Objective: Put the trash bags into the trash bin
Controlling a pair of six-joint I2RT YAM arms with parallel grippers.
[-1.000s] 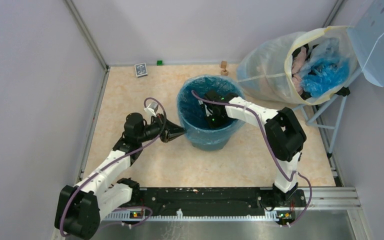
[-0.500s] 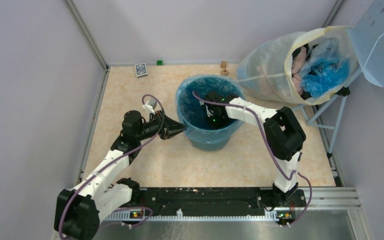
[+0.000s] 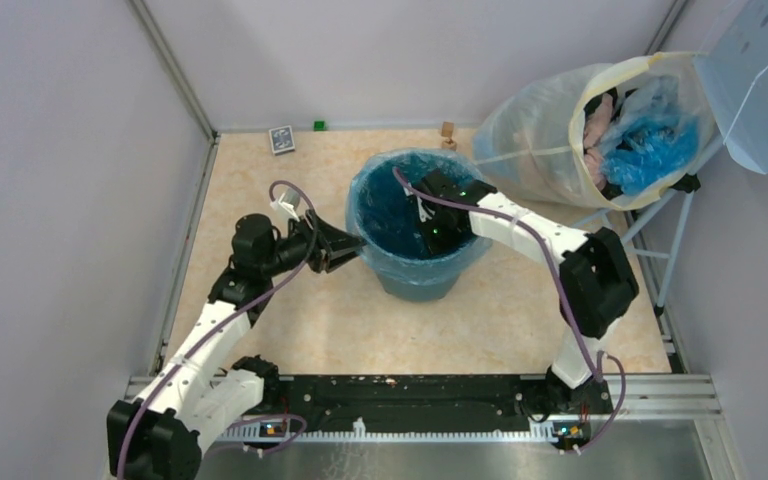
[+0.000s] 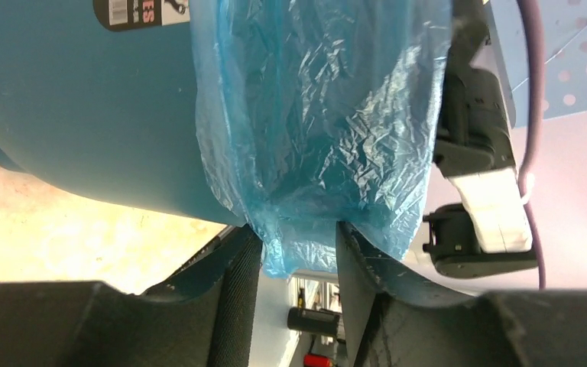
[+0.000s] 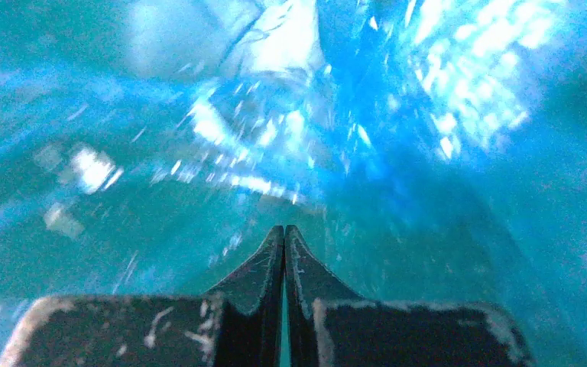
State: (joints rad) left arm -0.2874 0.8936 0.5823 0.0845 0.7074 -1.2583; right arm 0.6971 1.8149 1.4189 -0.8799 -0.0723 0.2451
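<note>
The dark-teal trash bin (image 3: 425, 280) stands mid-floor, lined with the light-blue trash bag (image 3: 385, 210), whose edge folds over the rim. My left gripper (image 3: 343, 243) is at the bin's left outer side. In the left wrist view its jaws (image 4: 298, 233) stand a little apart, letting go of a bunched hem of the bag (image 4: 321, 115) that hangs down the bin wall (image 4: 84, 115). My right gripper (image 3: 428, 232) reaches down inside the bin. In the right wrist view it (image 5: 284, 228) is shut and empty, pointing at the bag lining (image 5: 275, 130).
A large cloudy-white sack (image 3: 530, 140) with blue and pink contents hangs on a stand at the back right, beside a pale-blue perforated panel (image 3: 765, 80). A small patterned box (image 3: 281, 139), a green cube (image 3: 319, 125) and wooden blocks (image 3: 448, 135) lie along the back wall.
My left gripper has moved up and back along the bin's left side, drawing the bag edge outward. My right arm has shifted right, its gripper still inside the bin.
</note>
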